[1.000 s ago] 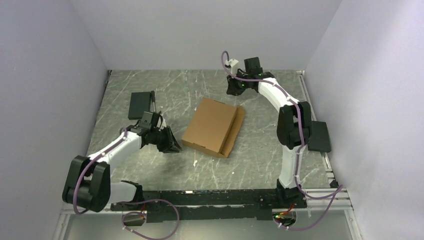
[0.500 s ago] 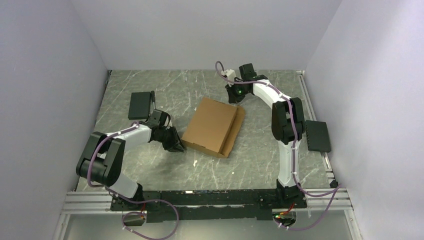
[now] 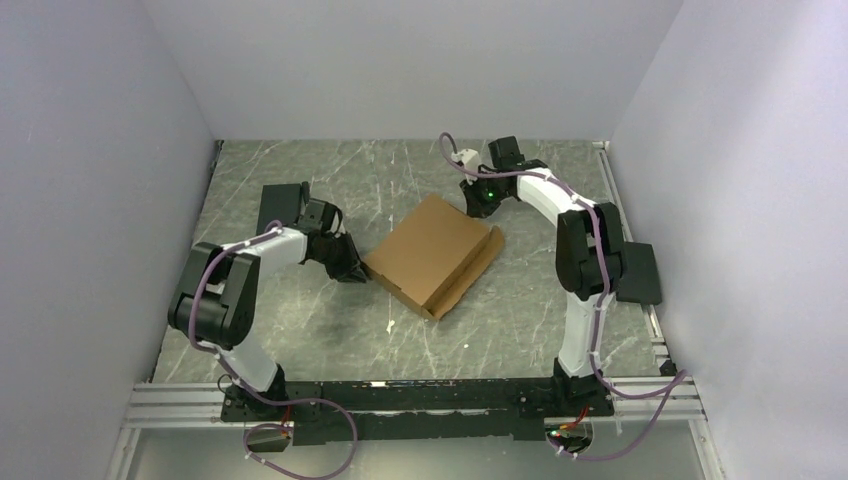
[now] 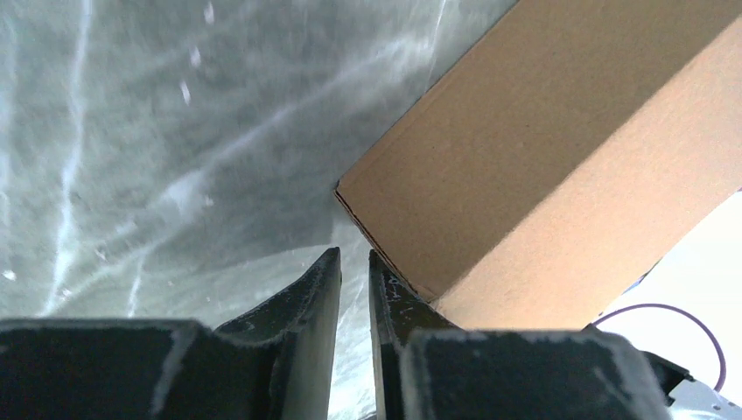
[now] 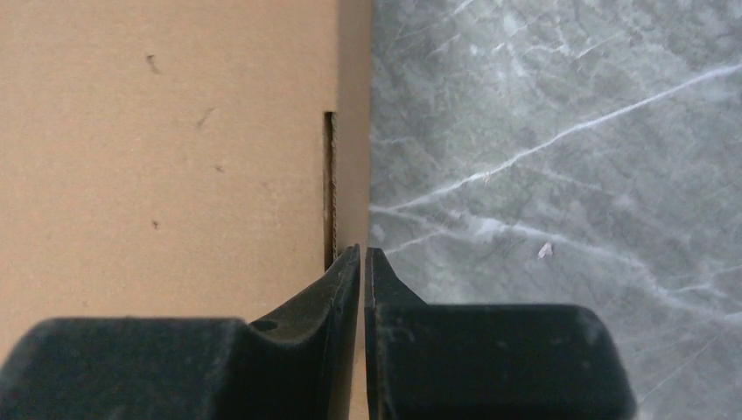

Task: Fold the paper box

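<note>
The paper box [image 3: 432,252] lies flat at the middle of the table [image 3: 520,310], turned at an angle. Its top panel is down, and one long flap [image 3: 472,272] lies spread on the table along its right side. With the top down, nothing of the inside shows, so I cannot tell whether it holds anything.

The fold looks nearly done, and the step in hand seems to be turning the box by pushing it at two opposite corners. The left end effector [image 4: 353,278] sits at the near-left corner, its jaws a narrow gap apart with only table between them. The right end effector [image 5: 361,262] is all but closed and empty, its tips over a slit at the far-right edge.

The next move probably calls for lifting the loose flap and tucking it in while the other arm braces the box.
</note>
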Motion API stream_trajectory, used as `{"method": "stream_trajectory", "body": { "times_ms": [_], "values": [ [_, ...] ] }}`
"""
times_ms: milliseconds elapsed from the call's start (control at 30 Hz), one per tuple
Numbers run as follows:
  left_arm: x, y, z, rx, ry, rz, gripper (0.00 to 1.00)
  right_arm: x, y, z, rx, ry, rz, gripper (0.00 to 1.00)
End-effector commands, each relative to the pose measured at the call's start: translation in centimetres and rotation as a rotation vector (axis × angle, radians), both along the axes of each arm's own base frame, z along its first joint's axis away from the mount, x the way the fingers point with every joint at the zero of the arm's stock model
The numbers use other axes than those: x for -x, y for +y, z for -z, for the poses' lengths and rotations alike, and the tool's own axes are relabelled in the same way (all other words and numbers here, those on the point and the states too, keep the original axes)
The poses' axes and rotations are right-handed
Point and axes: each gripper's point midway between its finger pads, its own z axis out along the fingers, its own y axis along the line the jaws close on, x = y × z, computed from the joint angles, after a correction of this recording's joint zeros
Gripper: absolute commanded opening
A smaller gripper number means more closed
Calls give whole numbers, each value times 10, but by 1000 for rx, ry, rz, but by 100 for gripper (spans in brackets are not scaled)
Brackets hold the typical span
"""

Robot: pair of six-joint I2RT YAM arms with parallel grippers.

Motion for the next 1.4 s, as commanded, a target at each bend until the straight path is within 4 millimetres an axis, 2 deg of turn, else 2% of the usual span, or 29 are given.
{"method": "stream_trajectory", "body": {
  "times_ms": [0,267,533,700,833,1133,1200,1267,1367],
  "values": [
    [-39,0,-16,17,-96,1,24,14,3,-26,-64,-20,-17,11],
    [-79,-1,-17,29,-110,10,24,38,-3,-25,-83,10,-3,11],
    [-118,-3,-5,18,-99,36,24,71,-11,-18,-88,47,16,12],
    [-149,-6,-2,29,-116,55,24,90,-12,-18,-113,66,14,13],
    [-168,-11,5,40,-102,79,24,102,-7,-20,-145,83,-8,14],
    [-212,-27,-1,99,-151,125,25,122,5,-16,-169,124,-96,17],
    [-219,-22,-3,83,-160,115,25,126,6,-17,-175,129,-117,18],
    [-227,-9,-8,53,-181,80,25,127,3,-18,-160,115,-134,21],
    [-238,21,-38,17,-255,-1,25,130,-3,-23,-129,91,-162,24]
  ]
}}
